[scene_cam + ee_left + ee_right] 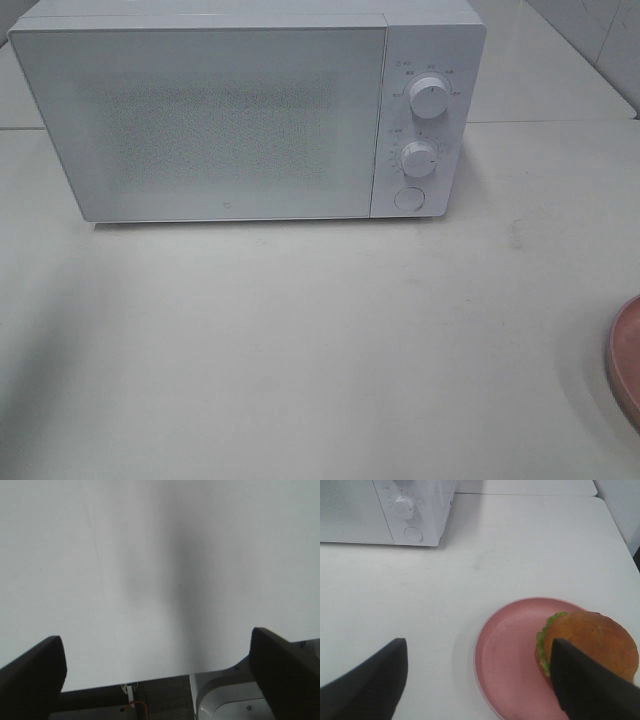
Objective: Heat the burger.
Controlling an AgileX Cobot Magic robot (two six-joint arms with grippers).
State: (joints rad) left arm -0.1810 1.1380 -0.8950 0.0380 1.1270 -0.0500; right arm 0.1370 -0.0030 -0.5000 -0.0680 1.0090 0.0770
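Observation:
The burger (592, 640), with a golden-brown bun and green lettuce frill, sits on a round pink plate (507, 650) in the right wrist view. My right gripper (477, 680) is open above the near side of the plate, its dark fingers (370, 680) spread wide; one finger overlaps the burger's near edge. In the exterior high view only the plate's rim (625, 360) shows at the right edge; the burger is out of that view. A white microwave (240, 110) stands at the back, door shut. My left gripper (157, 675) is open over bare table.
The microwave has two white knobs (428, 95) and a round button (408, 198) on its right panel. The white table (300, 350) spreads in front of it. The table's near edge and a robot base (225, 700) show in the left wrist view.

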